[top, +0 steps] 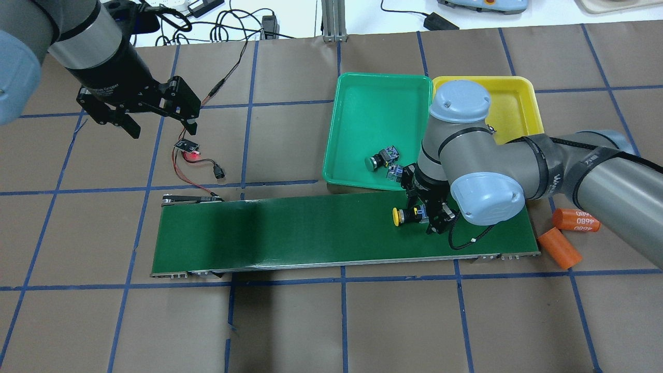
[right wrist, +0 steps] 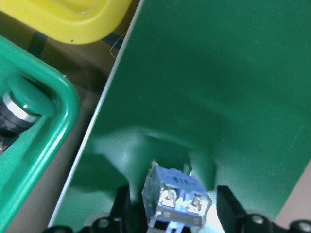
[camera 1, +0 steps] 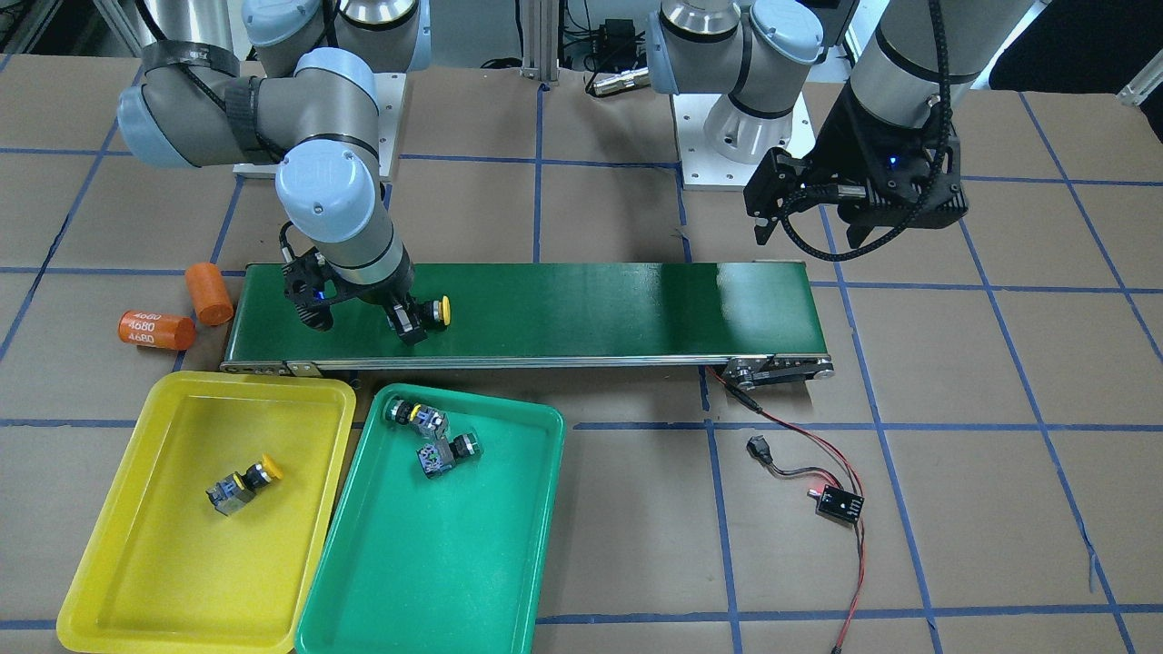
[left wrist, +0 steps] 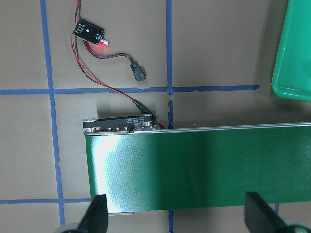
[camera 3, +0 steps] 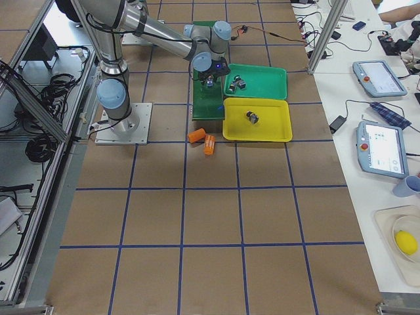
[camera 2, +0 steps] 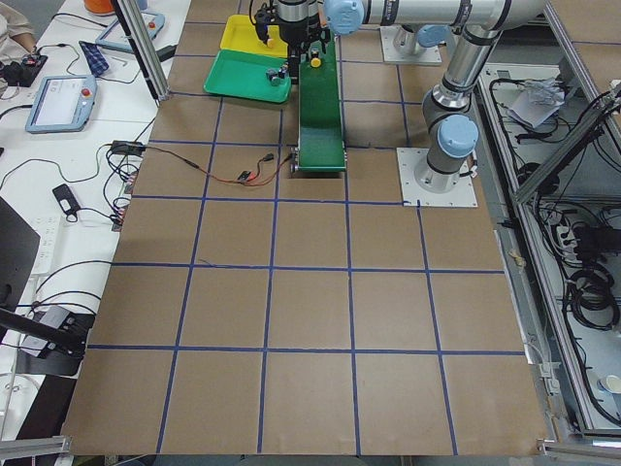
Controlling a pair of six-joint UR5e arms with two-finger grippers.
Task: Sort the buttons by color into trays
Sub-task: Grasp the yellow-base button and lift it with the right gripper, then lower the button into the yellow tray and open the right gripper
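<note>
Far left from overhead: left claw (top: 161,128), fingers spread wide and empty, hanging above the brown paper-covered worktop (top: 290,321). Just beneath it on the worktop, a small black circuit board with red and black wires (top: 187,146). In its wrist view, the near end of the long dark green conveyor belt (top: 311,233).

Further right: right claw (camera 1: 413,320) down on the belt, fingers either side of the grey block of a yellow-capped push-button switch (camera 1: 442,311) lying on its side, cap pointing toward the left claw. In the wrist view, thin gaps between block and fingers: parted, not clamped.

Just beyond the right claw, off the belt: a shallow green plastic tray (top: 362,103) holding a green-capped button (top: 374,161) and, just beside it, a second button (camera 1: 416,418), cap colour unclear. Next along, a shallow yellow plastic tray (top: 518,88) with one yellow-capped button (camera 1: 243,480), plain from the front, hidden behind the arm from overhead. On the right claw's outer side, two orange cylinders marked 4680 (top: 575,220).
</note>
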